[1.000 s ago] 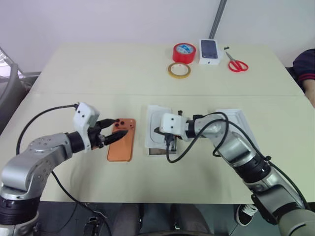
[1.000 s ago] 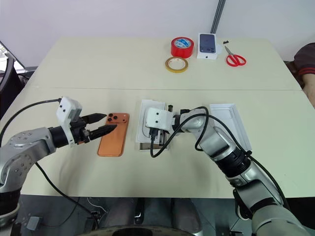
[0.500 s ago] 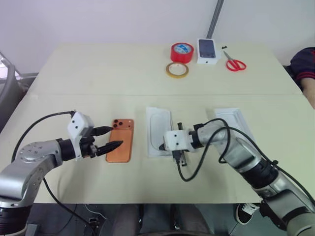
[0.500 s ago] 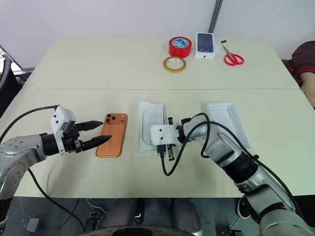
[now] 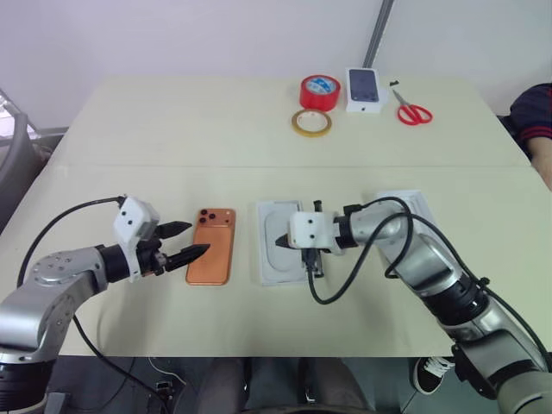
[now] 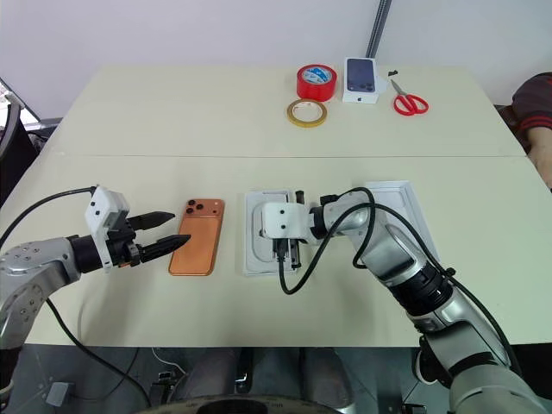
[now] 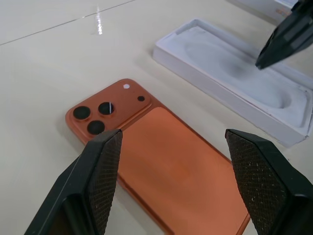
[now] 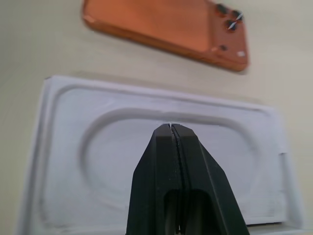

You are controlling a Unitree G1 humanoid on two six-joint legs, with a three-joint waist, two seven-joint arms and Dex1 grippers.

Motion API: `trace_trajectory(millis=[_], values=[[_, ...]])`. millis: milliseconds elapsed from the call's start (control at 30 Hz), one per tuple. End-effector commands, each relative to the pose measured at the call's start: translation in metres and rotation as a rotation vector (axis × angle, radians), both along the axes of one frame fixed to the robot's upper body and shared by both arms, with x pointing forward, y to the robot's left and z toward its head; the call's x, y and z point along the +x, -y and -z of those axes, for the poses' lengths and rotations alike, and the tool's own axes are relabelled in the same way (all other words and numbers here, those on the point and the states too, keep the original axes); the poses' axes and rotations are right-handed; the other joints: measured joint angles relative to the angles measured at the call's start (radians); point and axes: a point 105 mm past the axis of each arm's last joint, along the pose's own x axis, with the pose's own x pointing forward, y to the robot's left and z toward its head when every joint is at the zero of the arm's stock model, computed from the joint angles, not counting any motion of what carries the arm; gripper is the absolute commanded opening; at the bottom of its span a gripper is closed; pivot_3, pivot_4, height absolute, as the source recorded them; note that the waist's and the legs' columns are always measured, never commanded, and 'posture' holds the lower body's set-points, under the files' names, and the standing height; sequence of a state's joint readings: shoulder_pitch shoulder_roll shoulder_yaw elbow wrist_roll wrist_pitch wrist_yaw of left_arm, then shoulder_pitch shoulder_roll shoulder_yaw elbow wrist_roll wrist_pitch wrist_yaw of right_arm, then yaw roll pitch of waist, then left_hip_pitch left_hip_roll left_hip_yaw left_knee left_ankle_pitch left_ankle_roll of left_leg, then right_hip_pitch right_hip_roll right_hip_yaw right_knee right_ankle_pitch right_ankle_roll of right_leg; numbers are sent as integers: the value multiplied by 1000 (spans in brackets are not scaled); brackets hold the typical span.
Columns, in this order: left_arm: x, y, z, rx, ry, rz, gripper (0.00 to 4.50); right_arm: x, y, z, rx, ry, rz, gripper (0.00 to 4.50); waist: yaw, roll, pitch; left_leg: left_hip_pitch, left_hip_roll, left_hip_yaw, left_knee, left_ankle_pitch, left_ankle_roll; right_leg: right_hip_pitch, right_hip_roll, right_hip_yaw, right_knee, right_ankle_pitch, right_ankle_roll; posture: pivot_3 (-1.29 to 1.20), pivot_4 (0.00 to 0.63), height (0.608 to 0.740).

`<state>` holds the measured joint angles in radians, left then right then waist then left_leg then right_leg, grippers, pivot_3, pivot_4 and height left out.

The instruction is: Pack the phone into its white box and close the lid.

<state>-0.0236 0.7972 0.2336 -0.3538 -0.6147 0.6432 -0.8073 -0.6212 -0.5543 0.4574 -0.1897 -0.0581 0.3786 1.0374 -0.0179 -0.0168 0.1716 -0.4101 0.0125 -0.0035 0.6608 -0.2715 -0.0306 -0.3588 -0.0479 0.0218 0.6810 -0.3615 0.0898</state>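
My left claw (image 5: 191,241) gapes empty beside the glossy copper phone (image 5: 212,257); my right claw (image 8: 170,128), pinched shut, hovers over the moulded white insert (image 5: 281,251).

phone (image 5: 213,256) – bare table (image 5: 172,138) around | insert (image 5: 278,252) – right flank

Head views overlook the table (image 5: 259,129); wrist views sit close above the phone (image 7: 176,166) and the insert.
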Motion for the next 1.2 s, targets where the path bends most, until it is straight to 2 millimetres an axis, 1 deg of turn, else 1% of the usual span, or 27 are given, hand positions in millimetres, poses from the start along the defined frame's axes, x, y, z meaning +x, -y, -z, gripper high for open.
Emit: trace_trajectory(millis=[33,133,233,367,467,533,633,767,867,1000,1067,1100,1167,1200], values=[[7,-15,-9,5,45,-89,3515,12,-9,-20,69,58,45,23,-1,0,0,0,0,0,0,0,0,0,0,0,0,0,0,0,150,736],[6,-16,-8,-1,44,-94,3515,21,-10,-14,42,80,79,23,-1,0,0,0,0,0,0,0,0,-1,0,0,1,0,0,0,150,736],[5,-14,-8,-12,44,-87,3515,32,-13,-10,58,74,140,23,-1,0,0,0,0,0,0,0,0,-1,0,0,1,0,0,0,150,736],[-6,-2,-12,-34,56,-11,3515,47,-14,-2,51,76,213,23,-3,0,0,0,0,0,0,0,0,-1,0,0,1,0,0,0,150,736],[-13,3,-11,-41,45,27,3515,53,-13,3,44,76,242,23,-3,1,0,0,0,1,0,0,0,-1,0,0,1,0,0,0,150,736],[-14,4,-10,-38,42,28,3515,55,-10,7,24,75,255,23,-2,1,0,0,0,0,0,0,0,-2,0,0,1,0,0,0,150,736],[-15,3,-9,-40,41,22,3515,53,0,11,-43,90,248,23,-2,1,0,0,0,1,0,0,0,-1,0,0,1,0,0,0,150,736],[-15,3,-9,-41,38,19,3515,51,11,9,-103,115,244,23,-2,1,0,0,0,0,-1,0,0,-1,0,0,1,0,0,0,150,736],[-14,3,-9,-42,38,17,3515,47,12,4,-105,120,229,23,-3,1,0,0,0,1,-1,0,0,-1,0,0,1,0,0,0,150,736],[-13,3,-8,-40,40,15,3515,44,2,-5,-58,139,211,23,-3,1,0,0,0,0,-1,0,0,-2,0,0,1,0,0,0,150,736],[-10,0,-8,-40,42,-13,3515,40,-9,-14,15,131,193,23,-4,1,0,0,0,0,-1,0,0,-2,0,0,1,0,0,0,150,736],[-8,-3,-8,-41,40,-37,3515,37,-15,-18,52,117,188,23,-4,1,0,0,0,1,-1,0,0,-2,0,0,1,0,0,0,150,736],[-1,-17,-6,-74,-7,-132,3515,29,-27,-22,100,93,153,23,-3,1,0,0,0,0,-1,0,0,-2,0,0,1,0,0,0,150,736],[3,-27,-4,-91,-47,-201,3774,24,-33,-22,111,82,136,6,-3,1,0,0,0,0,-1,0,0,-2,0,0,1,0,0,0,150,736]])
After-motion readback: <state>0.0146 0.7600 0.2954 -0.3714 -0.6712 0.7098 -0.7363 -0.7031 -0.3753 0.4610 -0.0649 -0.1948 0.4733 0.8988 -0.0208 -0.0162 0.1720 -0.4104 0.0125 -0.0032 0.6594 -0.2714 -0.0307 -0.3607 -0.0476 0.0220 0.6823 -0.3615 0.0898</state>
